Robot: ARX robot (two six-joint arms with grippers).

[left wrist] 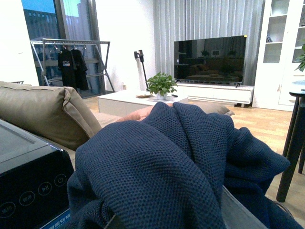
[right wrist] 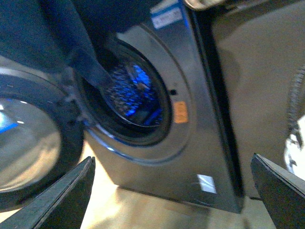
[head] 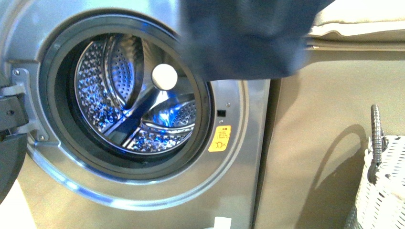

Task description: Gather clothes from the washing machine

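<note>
The clothes (head: 243, 38), a dark navy knit garment, hang in front of the washing machine's (head: 239, 157) upper right, above its open porthole. The steel drum (head: 133, 105) inside looks bare and is lit blue. In the left wrist view the clothes (left wrist: 157, 162) fill the foreground and bury my left gripper, which is shut on them; only one grey finger (left wrist: 240, 212) shows. My right gripper (right wrist: 171, 200) stands open in front of the washing machine (right wrist: 190, 143), low down, with nothing between its fingers. Dark fabric of the clothes (right wrist: 43, 33) hangs over the porthole in that view.
The round door (head: 9, 157) is swung open at the left. A grey-and-white woven basket (head: 382, 186) stands on the floor at the right, beside a beige sofa side (head: 325, 143). The machine's black control panel (left wrist: 28, 191) lies under the left wrist.
</note>
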